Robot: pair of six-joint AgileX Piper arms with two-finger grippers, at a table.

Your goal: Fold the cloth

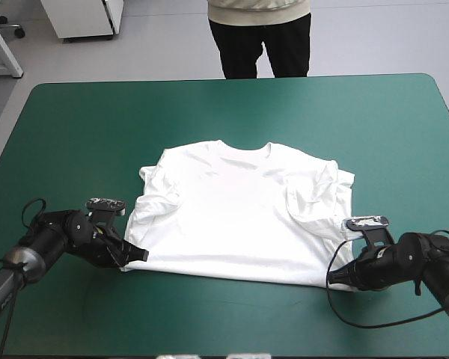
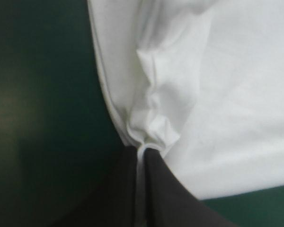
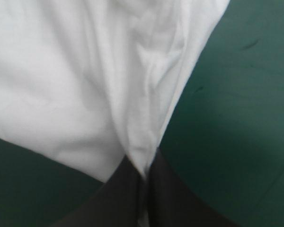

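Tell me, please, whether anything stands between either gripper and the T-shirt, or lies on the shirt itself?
Nothing visible does. The left gripper and right gripper are each shut on a near hem corner of the T-shirt, spread flat on the teal-green cover with nothing on it.

Light falls evenly from overhead, bright and soft. The T-shirt [image 1: 239, 217] glares white at its middle, its creases nearly washed out; grey shading shows only in the sleeve folds toward 3 and 9 o'clock. My left gripper [image 1: 138, 256] and right gripper [image 1: 346, 274] throw faint, short shadows on the teal-green cover [image 1: 97, 127]. At my left wrist the cover lies dim, with a pale sheen at 9 o'clock; at my right wrist it is brighter.
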